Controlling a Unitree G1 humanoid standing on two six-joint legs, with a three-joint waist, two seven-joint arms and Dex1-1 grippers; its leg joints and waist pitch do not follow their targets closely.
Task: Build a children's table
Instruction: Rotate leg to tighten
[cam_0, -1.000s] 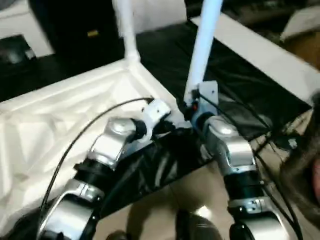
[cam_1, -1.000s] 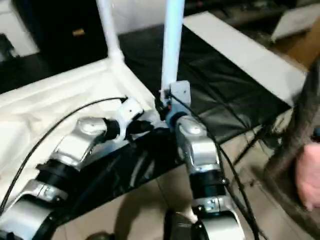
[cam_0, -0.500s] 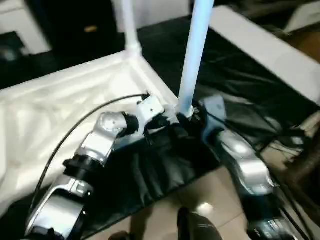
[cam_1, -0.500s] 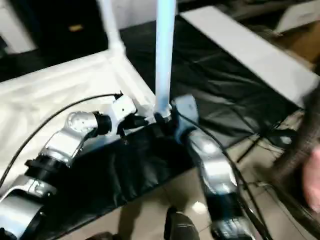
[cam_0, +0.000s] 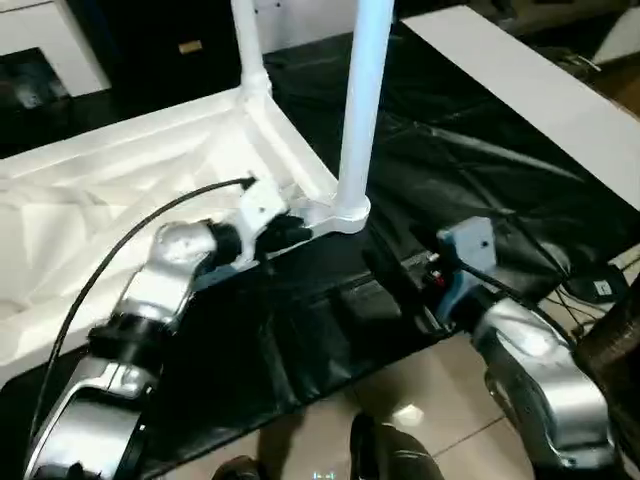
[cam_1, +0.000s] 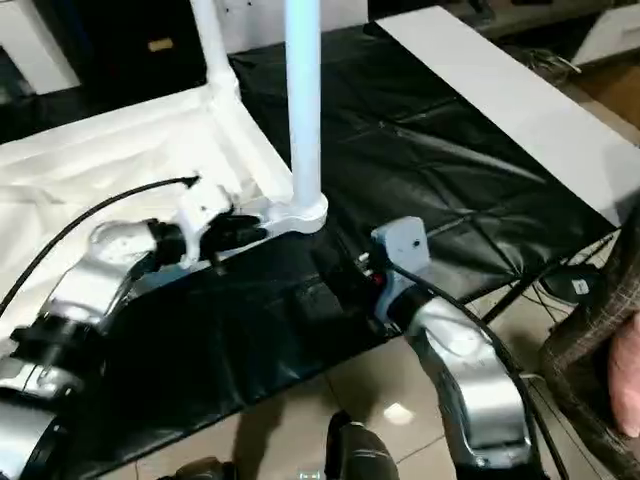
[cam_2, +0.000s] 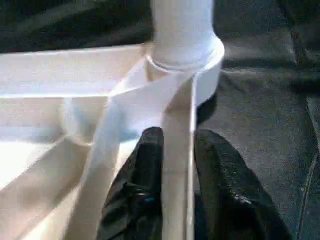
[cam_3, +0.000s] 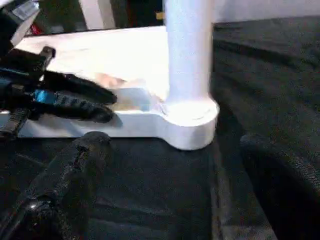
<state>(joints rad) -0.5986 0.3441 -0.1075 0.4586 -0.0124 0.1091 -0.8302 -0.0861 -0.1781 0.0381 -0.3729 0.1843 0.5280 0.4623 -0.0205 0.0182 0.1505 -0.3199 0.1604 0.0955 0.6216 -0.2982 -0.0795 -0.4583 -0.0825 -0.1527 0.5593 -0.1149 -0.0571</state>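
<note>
The white tabletop (cam_0: 120, 180) lies upside down on a black sheet, ribs facing up. Two white legs stand upright in its corner sockets: the near leg (cam_0: 360, 100) in the near right socket (cam_0: 345, 212), the far leg (cam_0: 250, 50) at the back corner. My left gripper (cam_2: 177, 170) is shut on the tabletop's rim just beside the near socket, with a black finger (cam_2: 142, 175) on each side of the rim. My right gripper (cam_3: 165, 200) hovers open over the sheet a short way from the near socket, touching nothing; its finger (cam_3: 65, 185) is low over the sheet.
A flat white board (cam_0: 530, 90) lies along the sheet's far right side. Cables and a plug (cam_0: 600, 288) trail on the floor at the right. A person's sleeve and hand (cam_1: 610, 350) show at the right edge. Tiled floor runs along the sheet's near edge.
My right gripper has let go of the near leg and drawn back toward me. The leg now stands alone in its socket. My left gripper stays on the rim; the camera shifted.
</note>
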